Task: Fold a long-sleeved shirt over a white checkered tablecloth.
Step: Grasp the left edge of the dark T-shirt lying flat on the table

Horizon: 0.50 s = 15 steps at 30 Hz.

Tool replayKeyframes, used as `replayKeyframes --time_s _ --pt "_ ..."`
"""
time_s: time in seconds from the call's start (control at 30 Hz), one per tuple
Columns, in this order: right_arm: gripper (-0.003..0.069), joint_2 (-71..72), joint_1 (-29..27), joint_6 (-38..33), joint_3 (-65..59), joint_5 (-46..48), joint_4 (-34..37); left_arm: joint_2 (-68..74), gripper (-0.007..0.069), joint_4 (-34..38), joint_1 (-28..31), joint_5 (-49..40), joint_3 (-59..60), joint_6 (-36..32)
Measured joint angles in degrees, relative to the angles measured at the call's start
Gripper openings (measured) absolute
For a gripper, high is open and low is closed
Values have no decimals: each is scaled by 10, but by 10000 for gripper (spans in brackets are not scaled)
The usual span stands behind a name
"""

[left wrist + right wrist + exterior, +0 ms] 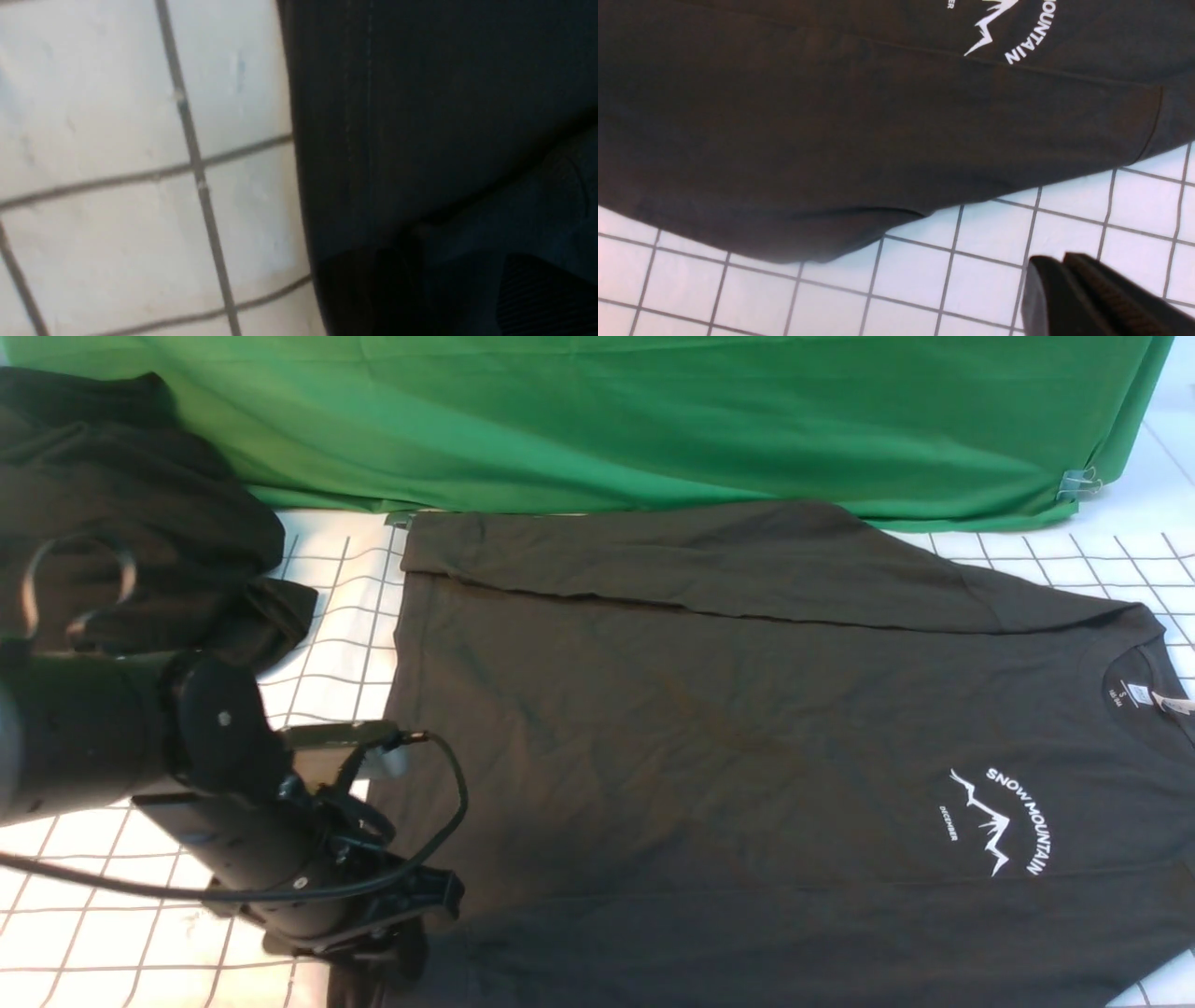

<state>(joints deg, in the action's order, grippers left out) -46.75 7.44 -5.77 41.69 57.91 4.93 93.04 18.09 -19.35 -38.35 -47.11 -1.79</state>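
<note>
Long-sleeved shirt (pixel 700 756) is laid flat, front up, on the white checkered tablecloth (pixel 84 933) that covers the worktop. Collar is turned twd robot's right, hem twd its left. Far sleeve is folded in across the body along the far edge. White "SNOW MOUNTAIN" logo (pixel 1004 821) & neck label (pixel 1139 694) are seen at the right end.

Left fingers (pixel 397 947) are placed low at the shirt's near-left corner, by the hem. They're hidden under the arm in front view, and only a blurred dark shape is caught in left wrist view, so spread vs pinching can't be told.

Right fingers (pixel 1057 280) are seen in right wrist view only: pressed together, nothing btwn them, over bare tablecloth just off the shirt's near edge, on the near side of the logo.

A 2nd black garment (pixel 121 513) is heaped at far left, apart from the shirt. Plain green cloth (pixel 653 420) is draped along the back, w/ a clip (pixel 1078 483) at its right end.
</note>
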Motion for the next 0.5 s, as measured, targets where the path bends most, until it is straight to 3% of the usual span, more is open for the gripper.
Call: replayKeyframes --time_s 0.2,0.5 --pt "36 0 0 0 0 1 0 27 277 38 0 15 -8 -32" --pt "49 0 0 1 0 1 0 11 28 37 0 9 -10 5"
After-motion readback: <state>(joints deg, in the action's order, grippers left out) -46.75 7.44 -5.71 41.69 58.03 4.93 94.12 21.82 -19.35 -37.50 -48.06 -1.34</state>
